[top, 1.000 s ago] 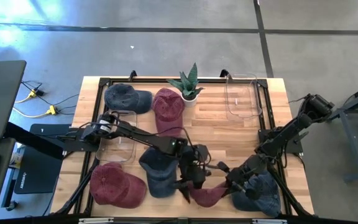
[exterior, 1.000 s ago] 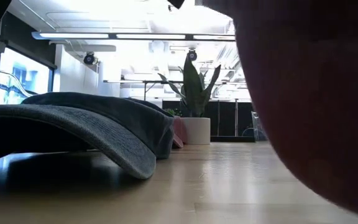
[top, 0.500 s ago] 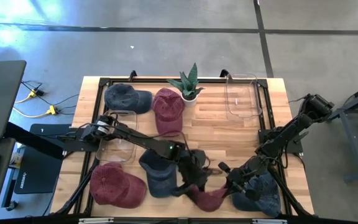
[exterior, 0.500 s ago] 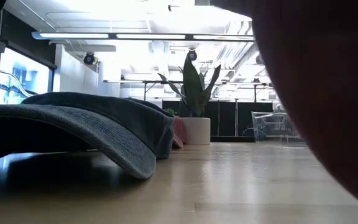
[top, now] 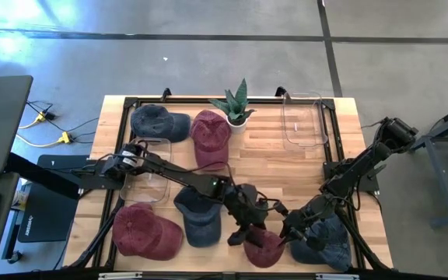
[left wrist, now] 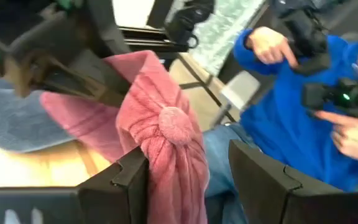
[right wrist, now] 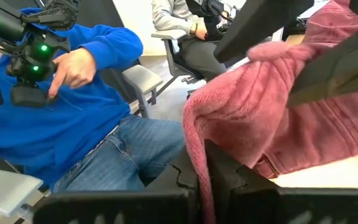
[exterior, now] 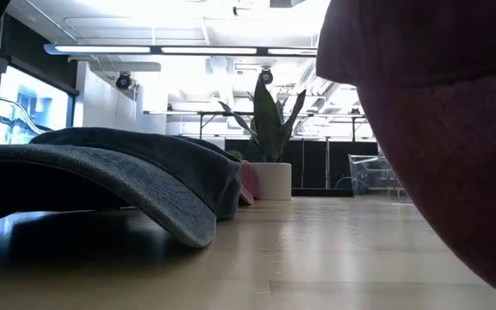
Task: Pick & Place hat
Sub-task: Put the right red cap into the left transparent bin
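From above, you have both grippers at the front edge of the table on one maroon hat (top: 261, 247). The left gripper (top: 249, 225) meets it from the left, the right gripper (top: 290, 229) from the right, just beside the blue hat (top: 329, 239) in the near right corner. Half a second ago the maroon hat lay spread flatter and further left; now it is bunched up between the two tools (the left arm has moved right with it).

In the low view, the maroon cloth fills the right side, hanging off the wood. It reaches less far left at the top than it did a moment ago. The grey-blue hat (exterior: 127, 176) and the plant pot (exterior: 272, 180) beyond it have not shifted.

Your left wrist view shows its fingers (left wrist: 123, 180) parted, with the hat's crown and button draped between them. I can't tell whether they bite on it or just cradle it.

Your right wrist view shows its fingers (right wrist: 219, 168) pinched tight on the hat's edge near the strap. A person in blue sits beyond the table.

I'd judge this as mid-lift, both arms sharing the hat. Next you need one firm hold, then carry it to a clear bin (top: 302, 120).
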Tool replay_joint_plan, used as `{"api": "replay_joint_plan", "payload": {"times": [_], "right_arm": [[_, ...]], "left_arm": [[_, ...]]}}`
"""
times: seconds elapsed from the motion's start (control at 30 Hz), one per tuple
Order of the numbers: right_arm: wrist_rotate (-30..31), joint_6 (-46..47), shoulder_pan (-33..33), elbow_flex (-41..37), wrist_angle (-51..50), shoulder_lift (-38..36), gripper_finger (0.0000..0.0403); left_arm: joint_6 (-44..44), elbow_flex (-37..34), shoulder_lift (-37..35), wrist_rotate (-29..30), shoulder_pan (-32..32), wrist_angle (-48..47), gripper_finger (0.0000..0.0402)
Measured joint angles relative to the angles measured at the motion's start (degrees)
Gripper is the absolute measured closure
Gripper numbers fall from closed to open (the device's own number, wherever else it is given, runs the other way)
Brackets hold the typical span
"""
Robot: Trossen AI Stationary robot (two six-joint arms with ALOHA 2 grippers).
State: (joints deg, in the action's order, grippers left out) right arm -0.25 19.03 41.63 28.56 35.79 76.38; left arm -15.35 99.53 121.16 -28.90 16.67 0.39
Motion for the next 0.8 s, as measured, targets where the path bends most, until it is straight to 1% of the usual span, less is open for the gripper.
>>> {"api": "replay_joint_plan", "payload": {"times": [0.17, 0.3, 0.37, 0.47, 0.53, 0.6, 0.7, 0.8], "right_arm": [[0.53, 0.0, 0.0, 0.0, 0.0, 0.0, 0.0393], [0.79, 0.0, 0.0, 0.0, 0.0, 0.0, 0.0394], [0.76, -0.01, 0.0, 0.0, 0.01, 0.0, 0.0397], [0.28, -0.01, 0.0, 0.0, 0.02, 0.0, 0.0399], [0.17, -0.02, 0.0, 0.0, 0.02, 0.0, 0.0397], [0.15, -0.02, 0.0, 0.0, 0.02, 0.0, 0.0392], [0.12, -0.02, 0.0, 0.0, -0.02, 0.0, 0.0389], [0.09, -0.02, 0.0, 0.0, 0.0, 0.0, 0.0394]], "left_arm": [[-2.95, 0.0, 0.0, 1.82, -0.04, 0.1, 0.0211], [-3.37, 0.0, 0.0, 2.37, -0.04, -0.03, 0.0211], [-4.49, 0.0, 0.0, -0.55, -0.11, -0.03, 0.0211], [-3.64, 0.0, 0.0, -7.42, -0.03, 1.16, 0.0211], [-1.72, 0.0, 0.0, -9.35, 0.57, 2.58, 0.0211], [-0.13, 0.0, 0.0, -7.47, 1.28, 3.25, 0.0211], [0.41, 0.0, 0.0, -0.1, 2.01, 2.83, 0.0211], [0.07, 0.0, 0.01, 2.91, 1.78, 2.53, 0.0211]]}}
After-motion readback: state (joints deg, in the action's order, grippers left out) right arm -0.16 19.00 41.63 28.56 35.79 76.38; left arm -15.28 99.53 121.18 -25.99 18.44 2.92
